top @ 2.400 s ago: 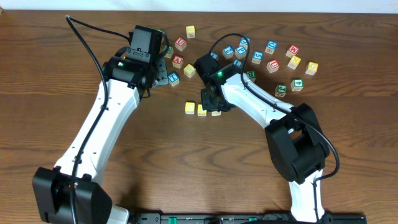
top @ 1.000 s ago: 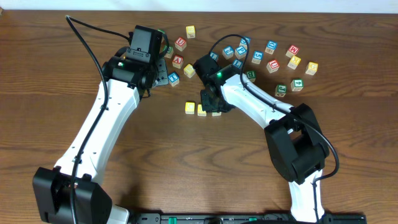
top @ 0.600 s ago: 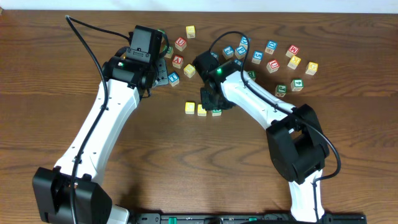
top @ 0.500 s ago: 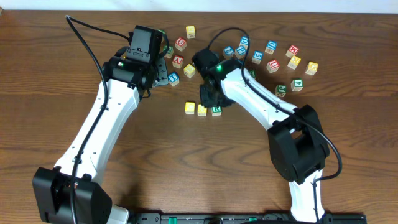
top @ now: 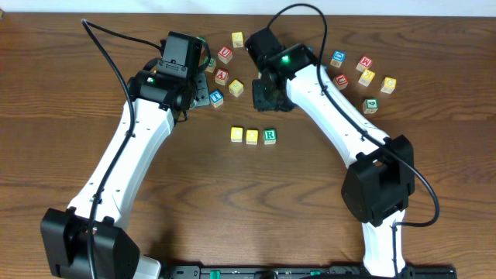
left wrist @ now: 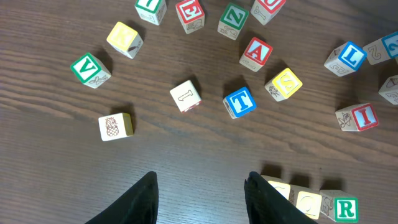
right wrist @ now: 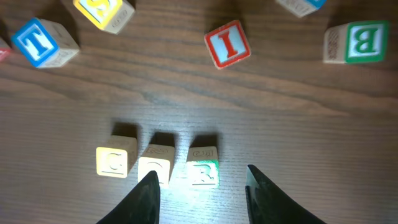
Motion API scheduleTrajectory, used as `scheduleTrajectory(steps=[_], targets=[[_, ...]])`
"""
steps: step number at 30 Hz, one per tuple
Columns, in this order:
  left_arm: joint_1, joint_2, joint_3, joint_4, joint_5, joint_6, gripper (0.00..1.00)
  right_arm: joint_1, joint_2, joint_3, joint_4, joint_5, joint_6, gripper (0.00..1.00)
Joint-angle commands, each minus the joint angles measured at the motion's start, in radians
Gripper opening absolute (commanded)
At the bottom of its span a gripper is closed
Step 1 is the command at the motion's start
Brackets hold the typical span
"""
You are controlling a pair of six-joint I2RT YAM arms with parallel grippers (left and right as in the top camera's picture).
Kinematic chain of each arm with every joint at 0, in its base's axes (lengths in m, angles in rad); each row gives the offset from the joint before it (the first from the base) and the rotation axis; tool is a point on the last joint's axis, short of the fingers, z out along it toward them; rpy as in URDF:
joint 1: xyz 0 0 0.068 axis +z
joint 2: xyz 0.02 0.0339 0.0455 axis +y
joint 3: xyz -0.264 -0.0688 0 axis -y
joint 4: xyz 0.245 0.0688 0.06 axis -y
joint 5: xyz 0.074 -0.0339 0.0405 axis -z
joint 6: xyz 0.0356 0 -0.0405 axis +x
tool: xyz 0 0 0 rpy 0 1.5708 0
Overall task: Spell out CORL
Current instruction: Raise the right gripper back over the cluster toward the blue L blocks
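Near the middle of the counter (top: 232,209), three wooden letter cubes lie in a short straight row, reading left to right in the overhead view. The C block (top: 237,135) and the O block (top: 252,136) both show pale yellow top faces with faint letters. They sit just beside each other. The R block (top: 269,136) closes the row across a narrow gap, its top face marked in green and white. All three rest flat on the dark wood grain.

Loose cubes are scattered farther back. The left wrist view shows a blue L block (left wrist: 346,57), tilted out of line and well apart from the row. Between it and the row lies a red I block (left wrist: 357,117), with a yellow S block (left wrist: 285,83), a blue T block (left wrist: 240,102) and a red A block (left wrist: 255,52) off to the left. A green V block (left wrist: 91,68) and a pineapple-picture block (left wrist: 115,126) lie off to one side.

The right gripper (right wrist: 205,199) hangs above the counter behind the row, fingers spread and holding nothing. The R block appears between its fingertips in the right wrist view. The left gripper (left wrist: 202,199) is likewise spread and empty above bare wood beside the scattered cubes.
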Motion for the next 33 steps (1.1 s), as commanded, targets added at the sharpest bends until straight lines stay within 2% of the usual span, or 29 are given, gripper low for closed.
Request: scheduleTrajectory(steps=[1, 13, 23, 33], targets=[[0.003, 0.011, 0.016, 0.000, -0.013, 0.005, 0.45, -0.017, -0.002, 0.053, -0.014, 0.012, -0.031, 0.40], [0.003, 0.011, 0.016, 0.000, -0.013, 0.005, 0.45, -0.095, -0.002, 0.141, -0.071, 0.011, -0.048, 0.43], [0.003, 0.011, 0.016, 0.000, -0.013, 0.005, 0.44, -0.185, -0.002, 0.144, -0.084, 0.011, -0.048, 0.53], [0.003, 0.011, 0.016, 0.000, -0.013, 0.005, 0.45, -0.230, -0.002, 0.143, -0.061, 0.012, -0.047, 0.57]])
